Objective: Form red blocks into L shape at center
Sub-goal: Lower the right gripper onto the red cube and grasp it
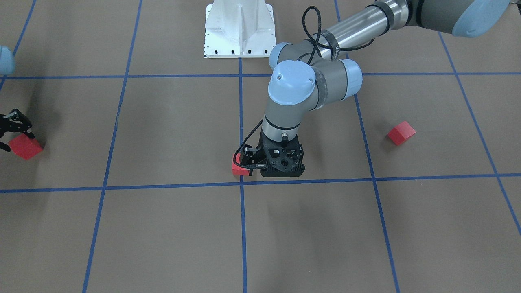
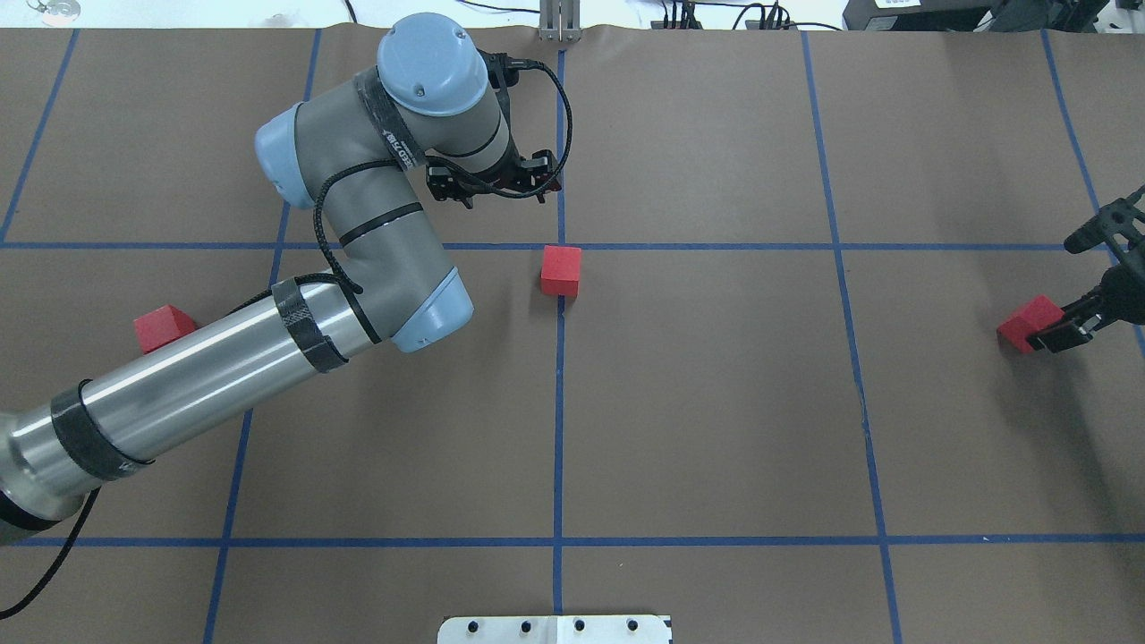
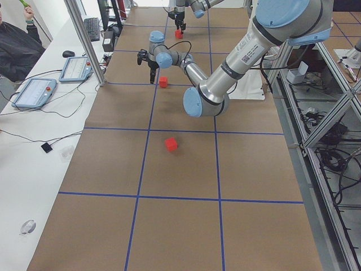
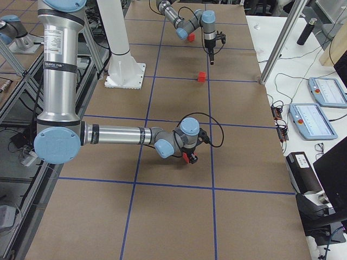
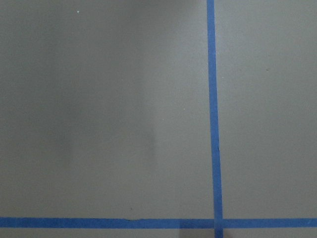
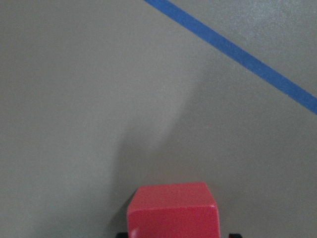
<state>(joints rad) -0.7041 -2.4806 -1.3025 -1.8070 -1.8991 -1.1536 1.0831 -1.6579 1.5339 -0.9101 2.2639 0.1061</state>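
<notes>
1. Well, starting at the left edge of the overhead view, the first red block (image 2: 161, 327) sits flat on the brown tabletop (image 2: 716, 402). It lies well out from the center at roughly 9 o'clock, a shade toward 8. The left arm (image 2: 206, 376) passes in front of its near corner.
2. Next along is the left end effector (image 2: 492, 185), pointing down just past the center at about 10 o'clock. Its jaws stand wide open. Its wrist camera shows only bare paper and the blue tape lines (image 5: 213, 99), and it has hold of nothing.
3. The center (image 2: 561, 246) is where two of those tape lines cross. The second red block (image 2: 561, 270) rests just beside it at 6 o'clock, astride the line that runs toward the robot and apart from the left end effector.
4. Far out at 3 o'clock, a shade toward 4, the third red block (image 2: 1029, 324) sits on the tabletop.
5. At the right edge, the right end effector (image 2: 1057, 291) has its jaws spread wider than that block. One fingertip is just beside the block, and I cannot tell whether it touches. The right wrist view shows the block low and centred, with a dark tip on either side and nothing clamped.
</notes>
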